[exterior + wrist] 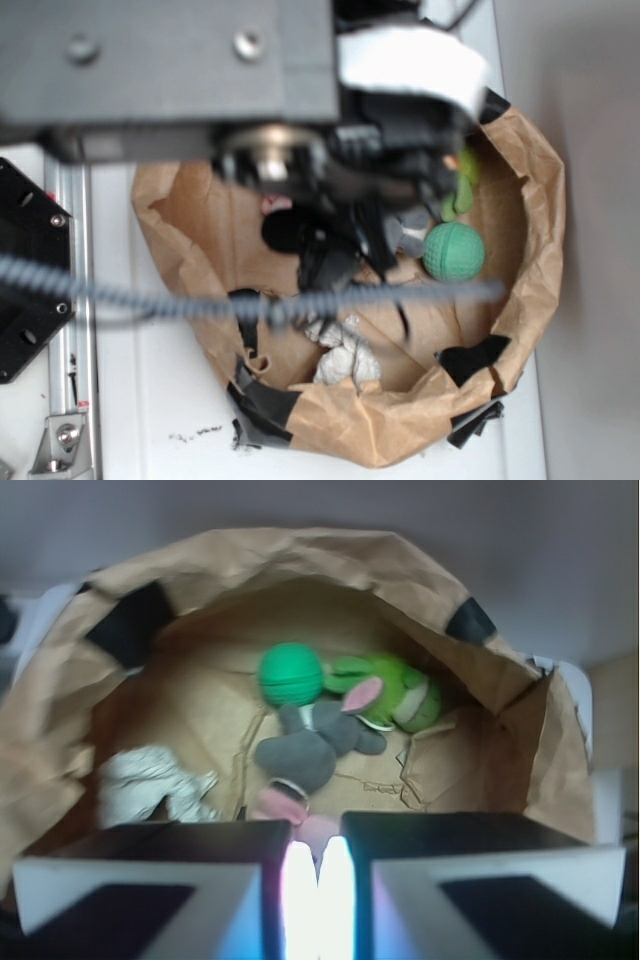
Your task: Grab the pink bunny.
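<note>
Pink bunny [285,805] mostly hidden behind jaws; orientation unclear.

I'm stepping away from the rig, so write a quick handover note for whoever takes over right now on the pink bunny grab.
End effector: above the paper bag, fingers apart with a narrow gap, holding nothing that the views show.
Pink bunny: on the bag floor just ahead of the fingers, only partly visible, beside the grey plush rabbit.
Also in the bag: green ball, green plush frog, crumpled white paper.
Done: approach over the bunny.
Left: lower, close, lift; avoid the grey rabbit.
</note>
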`<state>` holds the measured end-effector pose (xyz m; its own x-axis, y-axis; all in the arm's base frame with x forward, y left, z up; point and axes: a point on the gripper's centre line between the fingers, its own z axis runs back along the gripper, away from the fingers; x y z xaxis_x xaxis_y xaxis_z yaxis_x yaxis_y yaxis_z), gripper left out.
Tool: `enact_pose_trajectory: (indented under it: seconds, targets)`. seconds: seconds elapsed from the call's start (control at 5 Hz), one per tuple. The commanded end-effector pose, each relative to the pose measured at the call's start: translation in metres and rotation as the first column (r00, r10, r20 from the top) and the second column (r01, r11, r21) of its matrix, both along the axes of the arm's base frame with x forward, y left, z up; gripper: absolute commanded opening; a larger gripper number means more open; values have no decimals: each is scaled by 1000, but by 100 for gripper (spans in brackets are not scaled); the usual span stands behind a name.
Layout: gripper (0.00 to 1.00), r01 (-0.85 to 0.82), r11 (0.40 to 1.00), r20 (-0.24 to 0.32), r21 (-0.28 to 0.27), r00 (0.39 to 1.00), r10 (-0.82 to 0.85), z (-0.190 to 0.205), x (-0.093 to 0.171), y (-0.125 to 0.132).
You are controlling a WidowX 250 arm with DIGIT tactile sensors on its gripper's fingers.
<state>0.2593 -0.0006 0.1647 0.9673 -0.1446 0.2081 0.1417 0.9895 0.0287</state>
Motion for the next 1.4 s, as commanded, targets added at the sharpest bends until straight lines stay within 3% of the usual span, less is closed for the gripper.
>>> enact_pose_trajectory:
  seconds: [0.0, 0.2, 0.4, 0.6, 0.8, 1.0, 1.2]
  targets:
    - [100, 418, 908, -63, -31, 906, -419, -90, -15, 24]
    - [100, 581, 813, -211, -24, 792, -572, -130, -23, 17]
    - [100, 705, 694, -386, 148, 687, -616, -139, -29, 8]
    - [100, 687, 708, -396, 163, 703, -590, -141, -25, 5]
    - [0, 634, 763, -363, 124, 745, -560, -136, -28, 9]
    - [0, 614, 784, -339, 96, 760, -554, -132, -34, 11]
    - [0, 605, 790, -317, 102, 773, -550, -122, -40, 12]
